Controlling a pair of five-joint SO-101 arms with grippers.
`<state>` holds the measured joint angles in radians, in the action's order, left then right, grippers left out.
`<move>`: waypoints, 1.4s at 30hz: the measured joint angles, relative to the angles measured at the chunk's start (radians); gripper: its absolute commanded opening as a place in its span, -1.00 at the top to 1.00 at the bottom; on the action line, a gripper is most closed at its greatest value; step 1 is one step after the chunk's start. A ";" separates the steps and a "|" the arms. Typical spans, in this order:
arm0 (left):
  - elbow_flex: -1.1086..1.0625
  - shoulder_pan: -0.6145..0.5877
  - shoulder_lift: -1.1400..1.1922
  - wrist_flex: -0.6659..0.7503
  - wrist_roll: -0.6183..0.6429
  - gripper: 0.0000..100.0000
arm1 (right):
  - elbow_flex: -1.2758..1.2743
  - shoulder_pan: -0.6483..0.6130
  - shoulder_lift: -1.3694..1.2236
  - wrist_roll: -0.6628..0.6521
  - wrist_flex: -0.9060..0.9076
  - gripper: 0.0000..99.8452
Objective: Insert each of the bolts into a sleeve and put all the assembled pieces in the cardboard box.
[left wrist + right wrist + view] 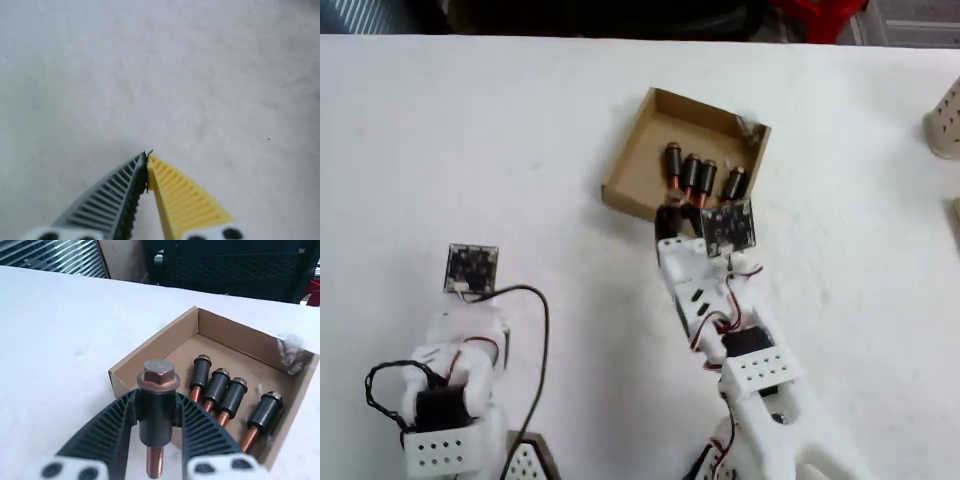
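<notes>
- Your right gripper (156, 401) sits just near of the shallow brown cardboard box (642, 170). Its black ribbed jaws are narrow, clamped on one copper hex-head bolt in a black sleeve (157, 422).
- The held piece points its head toward the box and its threaded end toward the wrist.
- The box's near wall (145, 357) stands between the held piece and the box floor.
- Four more sleeved copper bolts (700, 176) lie side by side on the box floor, heads far. Three are touching and the fourth is a little apart on the right.
- A crumpled clear scrap (291, 351) clings to the box's far right corner.
- Your left gripper (146, 172) hangs over the bare white table (470, 120), well left of the box. Its grey and yellow jaws are closed tip to tip on nothing.
- A pale perforated object (945, 120) stands at the table's right edge.
- A black chair (235, 265) is beyond the far edge.
</notes>
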<state>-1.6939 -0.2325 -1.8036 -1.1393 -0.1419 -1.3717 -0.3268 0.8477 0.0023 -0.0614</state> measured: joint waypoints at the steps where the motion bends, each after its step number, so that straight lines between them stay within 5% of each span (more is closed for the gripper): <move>1: 0.000 0.000 0.000 0.000 0.000 0.95 | 0.026 0.005 0.018 0.000 0.040 0.97; 7: 0.000 0.000 0.000 0.000 -0.003 0.95 | 0.265 0.063 -0.012 0.000 0.241 0.97; 15: 0.000 0.000 0.000 0.000 -0.003 0.95 | 0.680 0.140 -0.390 0.000 0.479 0.97; 30: 0.000 0.000 0.000 0.000 -0.003 0.95 | 1.174 0.244 -1.158 0.000 0.506 0.96; 38: 0.000 0.000 0.000 0.000 -0.003 0.95 | 1.237 0.247 -1.250 0.000 0.560 0.51; 42: 0.000 0.000 0.000 0.000 -0.003 0.95 | 1.243 0.238 -1.249 0.000 0.585 0.49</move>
<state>-1.6939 -0.2325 -1.8036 -1.1393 -0.1450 -0.1289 -0.0890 -0.4012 0.0023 0.5232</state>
